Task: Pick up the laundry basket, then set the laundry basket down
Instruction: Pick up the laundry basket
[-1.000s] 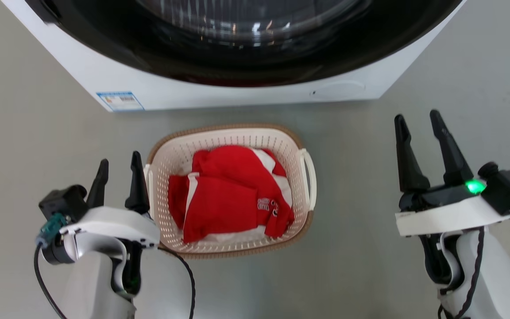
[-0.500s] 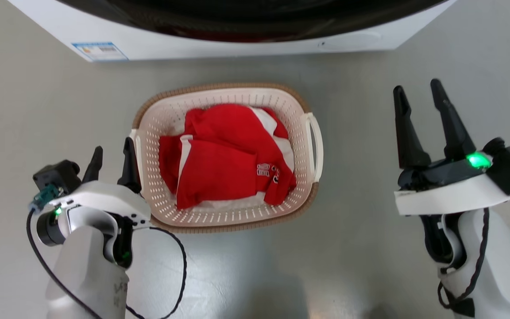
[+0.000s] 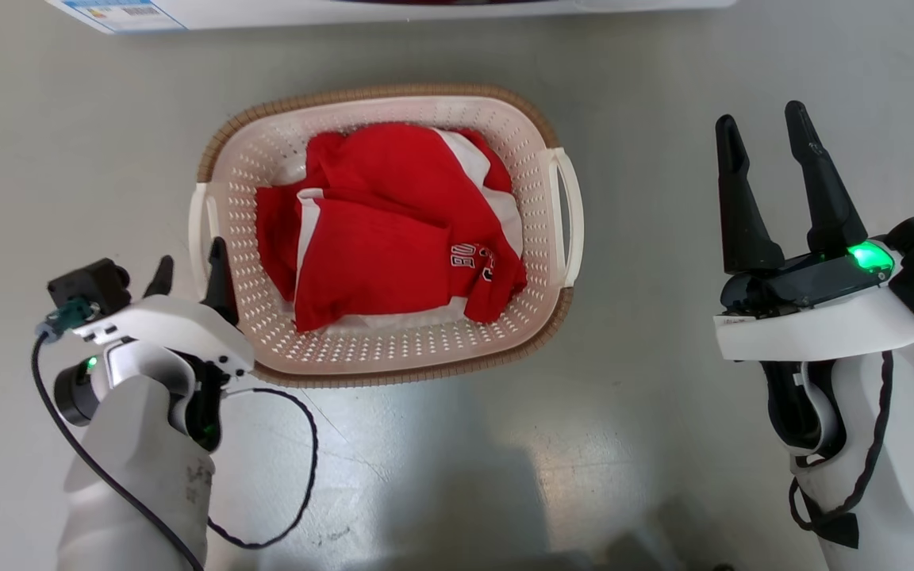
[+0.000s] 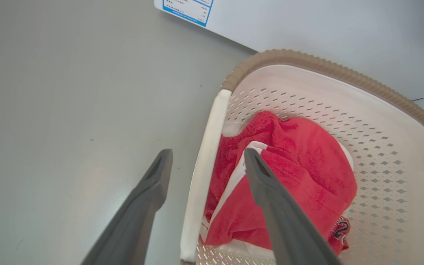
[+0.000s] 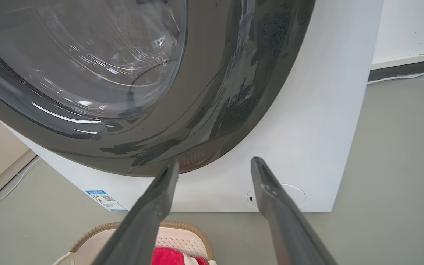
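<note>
— Well, the fingers?
— Left gripper (image 3: 191,254) spread wide, astride the laundry basket's (image 3: 378,93) left loop handle (image 4: 204,165); right gripper (image 3: 760,113) wide too, empty, well to its right.
— The basket?
— On the grey floor (image 3: 663,277), red jersey (image 3: 393,238) inside, washing machine (image 5: 307,110) behind.

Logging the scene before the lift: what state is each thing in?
laundry basket: upright on the floor, ungripped.
red garment: crumpled inside the basket.
left gripper: open, fingers either side of the left handle.
right gripper: open, clear of the basket.
washing machine door: looks shut.
</note>
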Motion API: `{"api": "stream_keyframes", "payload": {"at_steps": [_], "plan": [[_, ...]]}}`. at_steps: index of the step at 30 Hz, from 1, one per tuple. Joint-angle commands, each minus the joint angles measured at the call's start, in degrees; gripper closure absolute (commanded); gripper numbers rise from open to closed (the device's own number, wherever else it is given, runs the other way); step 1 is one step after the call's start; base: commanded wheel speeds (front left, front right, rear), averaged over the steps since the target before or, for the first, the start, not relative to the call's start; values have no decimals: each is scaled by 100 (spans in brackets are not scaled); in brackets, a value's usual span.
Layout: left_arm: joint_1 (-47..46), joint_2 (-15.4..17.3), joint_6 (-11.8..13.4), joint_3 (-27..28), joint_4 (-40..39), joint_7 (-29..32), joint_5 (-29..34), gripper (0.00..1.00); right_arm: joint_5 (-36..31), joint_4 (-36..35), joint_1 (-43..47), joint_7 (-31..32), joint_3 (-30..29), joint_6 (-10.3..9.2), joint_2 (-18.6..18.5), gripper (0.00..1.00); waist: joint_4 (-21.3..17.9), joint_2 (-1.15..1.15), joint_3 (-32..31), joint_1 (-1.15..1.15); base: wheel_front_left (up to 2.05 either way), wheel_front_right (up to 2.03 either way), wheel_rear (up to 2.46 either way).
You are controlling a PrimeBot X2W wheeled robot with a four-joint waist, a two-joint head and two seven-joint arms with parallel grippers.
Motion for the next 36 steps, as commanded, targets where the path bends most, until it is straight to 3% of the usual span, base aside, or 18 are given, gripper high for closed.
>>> {"api": "stream_keyframes", "payload": {"at_steps": [1,15,16,19,21,23,32,36], "plan": [[3,198,-31,144,47,-34,72,0,43,-189,7,-54,94,0,-24,0,-39,0,123,0,0,0,0],[-613,344,-56,188,854,-34,82,0,45,-300,-20,-54,28,0,-18,0,-97,0,606,0,0,0,0],[-639,351,-58,177,897,-34,84,5,45,-301,-22,-54,27,0,-19,0,-100,0,615,0,0,0,0],[-699,367,-63,160,1001,-34,85,46,45,-297,-26,-54,19,0,-17,0,-96,0,621,0,0,0,0],[-731,378,-66,143,1060,-34,91,66,39,-283,-28,-54,30,0,-8,0,-98,0,614,0,0,0,0],[-754,390,-69,113,1130,-34,102,98,42,-263,-35,-54,50,0,-4,0,-107,0,602,0,0,0,0],[-819,386,-82,-142,1274,-34,90,100,54,-194,-62,-54,88,0,20,0,-150,0,530,0,0,0,0],[-766,331,-83,-551,1151,-34,68,100,56,-169,-70,-54,102,0,48,0,-172,0,473,0,0,0,0]]}}
